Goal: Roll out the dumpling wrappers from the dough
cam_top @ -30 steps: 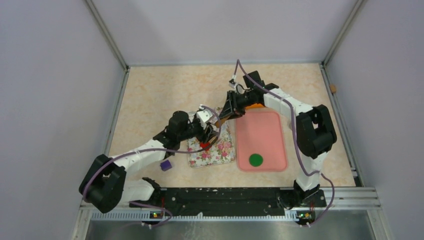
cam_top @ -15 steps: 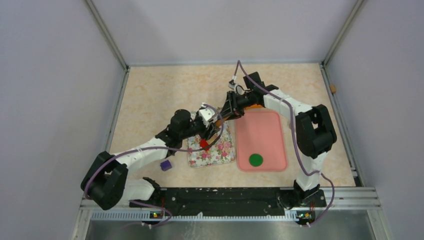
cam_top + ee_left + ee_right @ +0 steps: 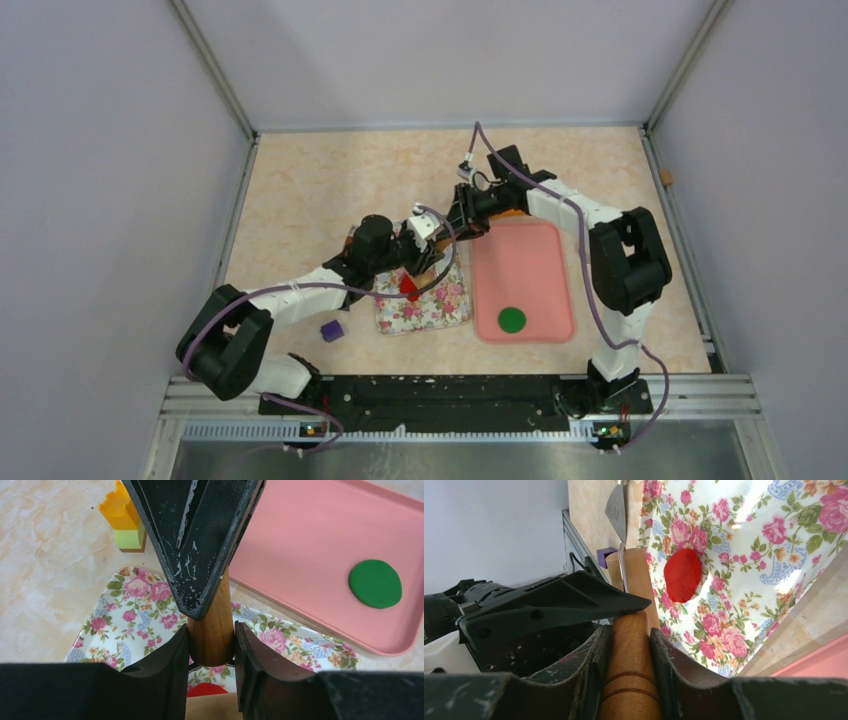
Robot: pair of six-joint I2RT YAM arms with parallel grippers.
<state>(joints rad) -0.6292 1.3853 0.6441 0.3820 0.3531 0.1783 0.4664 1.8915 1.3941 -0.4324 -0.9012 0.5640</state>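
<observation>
In the top view, the purple block [image 3: 332, 330] sits on the bench [image 3: 310, 190] at about 8 o'clock from the floral mat [image 3: 440, 305]. The left arm [image 3: 300, 292] reaches over the mat from 8 o'clock. Its jaws are clenched on one end of the wooden rolling pin [image 3: 211, 630], and the wrist view shows both pads against the wood. The red dough [image 3: 409, 288] lies near the middle of the mat, a little toward 10 o'clock. The right arm [image 3: 570, 205] comes in from 2 o'clock, and its jaws are clenched on the pin's other end. The pink tray [image 3: 525, 265] lies at 3 o'clock from the mat. A green wrapper [image 3: 512, 320] sits toward the tray's 6 o'clock end.

I judge this to be a handover, with the pin passing from the right arm to the left and not yet pressed on the dough. The next move calls for the right jaws to let go and back off, leaving the pin to the left arm.

From above, the pin is nearly hidden under the two wrists, so only the wrist views show the grips. The left wrist view alone shows a yellow-and-green block [image 3: 122, 522] on the bench beyond the mat. The right wrist view shows the dough as a flattened oval, which from above is only a red speck.
</observation>
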